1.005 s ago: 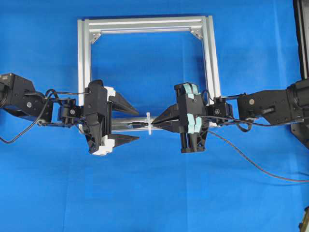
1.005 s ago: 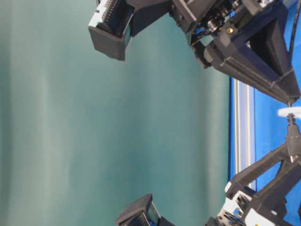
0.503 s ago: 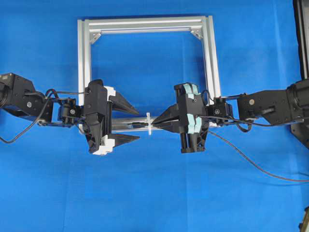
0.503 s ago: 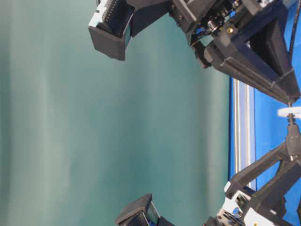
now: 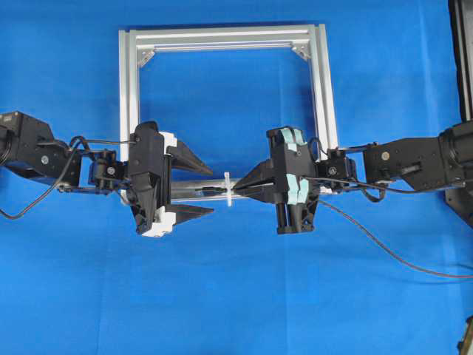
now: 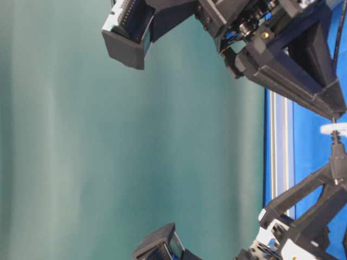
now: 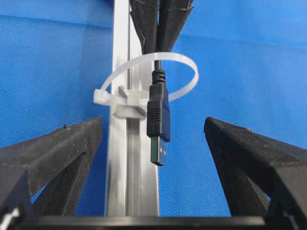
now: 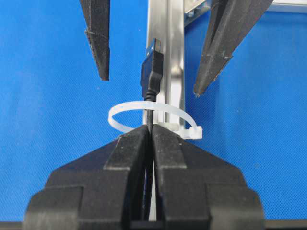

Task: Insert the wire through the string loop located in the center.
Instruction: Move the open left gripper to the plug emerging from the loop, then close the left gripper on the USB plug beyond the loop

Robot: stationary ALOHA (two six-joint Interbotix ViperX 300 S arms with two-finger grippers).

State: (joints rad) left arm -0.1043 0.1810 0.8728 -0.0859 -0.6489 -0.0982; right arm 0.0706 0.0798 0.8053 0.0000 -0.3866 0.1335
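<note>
The wire (image 7: 158, 122) ends in a black USB plug with a metal tip, and that plug has passed through the string loop (image 7: 180, 64), a white cable tie fixed to the silver frame bar (image 5: 192, 191). Its long axis runs along the bar, tip pointing toward the left gripper (image 5: 196, 185), whose jaws stand wide apart on either side of the plug. The right gripper (image 8: 151, 132) is clenched on the cable just behind the loop, above the blue desk (image 5: 236, 296).

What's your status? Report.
Right claw shut on wire. Plug through string loop. Left claw open around plug. Nothing in the way.
</note>
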